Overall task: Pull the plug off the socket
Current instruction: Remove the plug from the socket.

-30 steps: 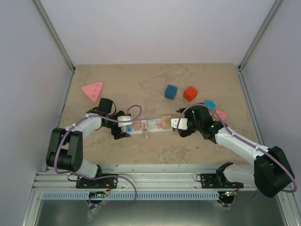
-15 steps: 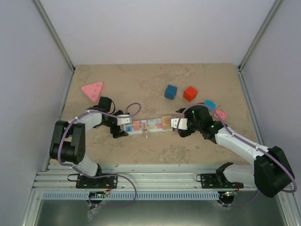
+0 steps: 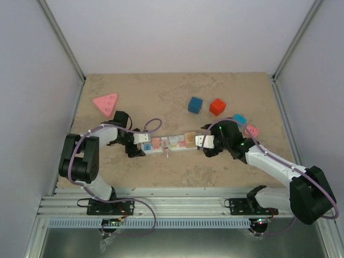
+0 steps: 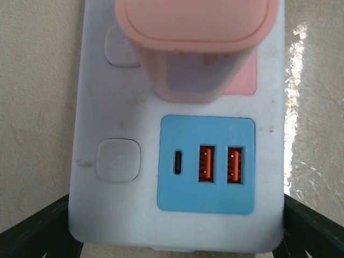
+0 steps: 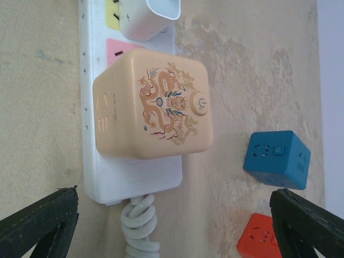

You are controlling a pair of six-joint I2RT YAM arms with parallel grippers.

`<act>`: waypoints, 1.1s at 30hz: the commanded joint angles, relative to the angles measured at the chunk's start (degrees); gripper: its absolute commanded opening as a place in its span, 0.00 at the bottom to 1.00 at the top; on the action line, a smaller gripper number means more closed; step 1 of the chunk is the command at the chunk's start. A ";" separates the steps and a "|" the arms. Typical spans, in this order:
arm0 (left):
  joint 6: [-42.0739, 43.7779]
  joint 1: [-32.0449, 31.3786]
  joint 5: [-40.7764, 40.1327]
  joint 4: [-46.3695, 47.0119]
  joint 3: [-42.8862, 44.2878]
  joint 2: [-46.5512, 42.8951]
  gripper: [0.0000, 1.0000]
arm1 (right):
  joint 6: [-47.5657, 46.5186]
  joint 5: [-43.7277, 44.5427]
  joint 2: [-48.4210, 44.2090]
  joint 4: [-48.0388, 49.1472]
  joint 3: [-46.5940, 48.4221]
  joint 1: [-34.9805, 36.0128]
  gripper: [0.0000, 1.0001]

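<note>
The socket [image 3: 167,144], a long white power strip, lies across the table's middle. It carries a pink plug [image 3: 156,143], a white charger [image 3: 173,141] and a cream cube adapter [image 3: 190,137]. My left gripper [image 3: 136,146] is closed on the strip's left end. In the left wrist view [image 4: 176,236] its black fingers [image 4: 32,231] flank the strip [image 4: 115,102] by the blue USB panel [image 4: 206,164], below the pink plug [image 4: 193,48]. My right gripper [image 3: 204,144] is open at the cord end [image 5: 174,215], with the dragon-printed cube [image 5: 153,110] and the coiled white cord [image 5: 138,228] ahead.
A pink triangular block [image 3: 106,103] lies at the far left. A blue cube [image 3: 195,105] and a red cube [image 3: 217,106] sit behind the strip, and also show in the right wrist view [image 5: 277,158] [image 5: 263,236]. A teal cube [image 3: 239,119] and a pink cube [image 3: 251,130] lie right.
The left arm's elbow has swung slightly right and forward while its gripper stayed at the strip's left end. The right arm and the strip have not moved.
</note>
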 commanded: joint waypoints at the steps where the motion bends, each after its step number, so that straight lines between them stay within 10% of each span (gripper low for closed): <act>1: 1.09 0.25 -0.70 -0.38 0.63 1.62 0.86 | -0.20 -0.44 0.54 -1.74 2.68 -0.28 0.98; 8: 0.46 0.30 -0.96 1.19 -0.57 0.68 0.74 | -1.29 -0.53 1.90 -3.98 5.58 -0.29 0.98; 17: -1.71 0.30 1.20 0.52 -0.53 -2.00 0.35 | -2.33 -6.01 5.80 -14.64 14.98 -0.19 0.98; 33: -3.39 0.30 -0.28 0.03 -0.35 -4.40 0.29 | -3.34 -10.79 8.19 -18.95 16.75 -0.04 0.98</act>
